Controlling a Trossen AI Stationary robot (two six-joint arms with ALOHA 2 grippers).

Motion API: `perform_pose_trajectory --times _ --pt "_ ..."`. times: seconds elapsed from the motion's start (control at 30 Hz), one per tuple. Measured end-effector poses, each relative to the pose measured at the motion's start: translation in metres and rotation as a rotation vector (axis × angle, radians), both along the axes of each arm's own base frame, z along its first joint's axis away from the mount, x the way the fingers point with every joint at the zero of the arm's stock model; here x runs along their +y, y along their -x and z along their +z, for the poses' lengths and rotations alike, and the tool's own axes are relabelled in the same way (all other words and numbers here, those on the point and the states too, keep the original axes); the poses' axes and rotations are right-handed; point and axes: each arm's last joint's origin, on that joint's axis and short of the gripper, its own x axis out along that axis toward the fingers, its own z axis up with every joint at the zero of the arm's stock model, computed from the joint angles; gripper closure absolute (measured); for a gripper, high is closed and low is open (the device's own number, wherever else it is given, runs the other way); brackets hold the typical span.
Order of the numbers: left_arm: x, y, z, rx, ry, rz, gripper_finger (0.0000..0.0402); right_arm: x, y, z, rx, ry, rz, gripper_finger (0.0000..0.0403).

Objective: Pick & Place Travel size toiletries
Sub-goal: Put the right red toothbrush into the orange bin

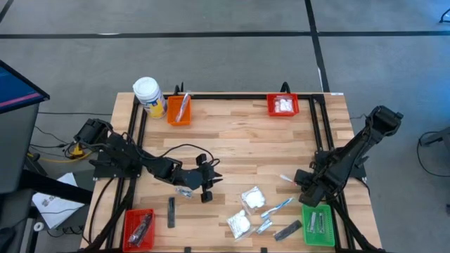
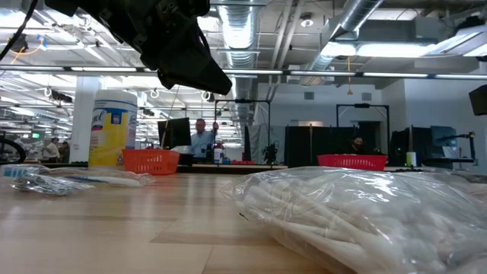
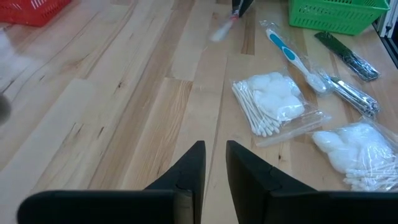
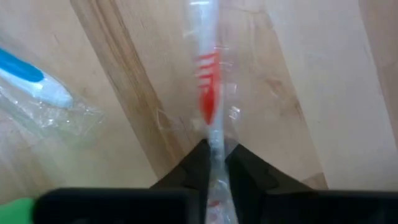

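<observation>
Right wrist view shows the right gripper [image 4: 214, 155] clamped on a wrapped red-white toothbrush [image 4: 208, 93] lying just beside the green bin [image 1: 318, 223]. The slick wrapper could slip out on lifting. The left gripper [image 3: 214, 165] hangs nearly shut, empty.

place: industrial lab or workshop hall | ceiling: exposed silver ducts [image 2: 251, 30], pipes, strip lights | floor: grey with dark tape lines [image 1: 211, 34] | background: dark-framed workstations, monitors [image 2: 173, 131], a person [image 2: 202, 137] at a bench | foreground: wooden table [image 1: 239, 133] in black frame
</observation>
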Motion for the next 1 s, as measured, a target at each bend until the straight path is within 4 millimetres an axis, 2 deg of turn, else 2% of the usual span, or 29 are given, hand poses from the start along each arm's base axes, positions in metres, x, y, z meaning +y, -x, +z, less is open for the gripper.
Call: perform_pose_trajectory --times 0.1,0.27,0.37,0.7,1.0 --pt "0.0 0.0 0.0 -0.001 0.0 0.0 0.0344 0.0 0.0 0.001 -0.013 -0.001 0.0 0.0392" --pt "0.0 0.0 0.0 -0.005 0.002 0.0 0.0344 -0.002 -0.001 0.006 -0.09 -0.01 -0.01 0.038" --pt "0.0 0.0 0.001 -0.007 0.003 0.0 0.0344 -0.004 -0.001 0.011 -0.155 0.006 -0.02 0.0388" --pt "0.0 -0.001 0.001 -0.014 0.005 0.0 0.0344 -0.002 -0.01 0.044 -0.404 0.04 0.014 0.0393" --pt "-0.001 -0.003 0.004 -0.045 0.004 -0.009 0.0344 0.005 -0.022 0.066 -0.541 0.112 0.099 0.0393"
